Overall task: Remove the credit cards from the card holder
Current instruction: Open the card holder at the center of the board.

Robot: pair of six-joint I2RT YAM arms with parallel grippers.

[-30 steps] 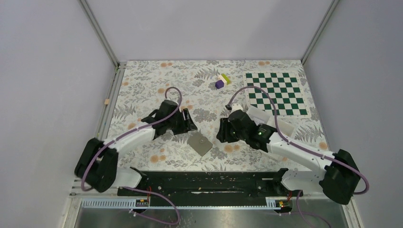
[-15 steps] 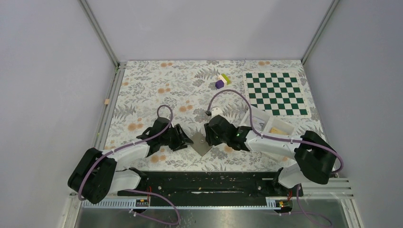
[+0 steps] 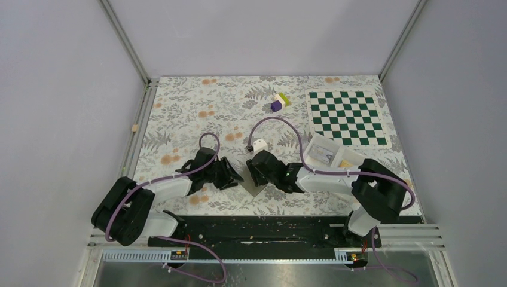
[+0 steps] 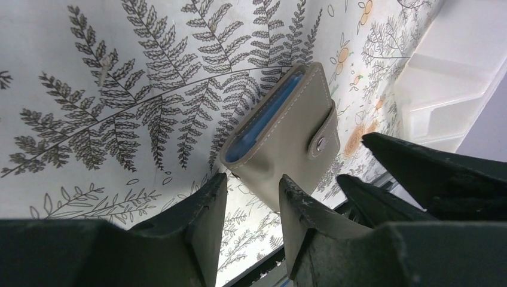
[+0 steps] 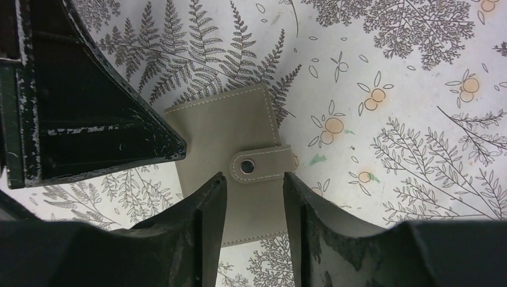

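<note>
White links; purple cables; scuffed black fingers

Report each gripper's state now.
Left gripper: open, holding nothing, straddling a corner of the card holder.
Right gripper: open, holding nothing, just above its snap strap.

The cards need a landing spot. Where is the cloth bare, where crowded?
Bare: the far-left cloth, between the left arm, the side rail and the blocks. Crowded: near centre, where left claw and right claw flank the card holder; tray and chessboard mat fill the right.
</note>
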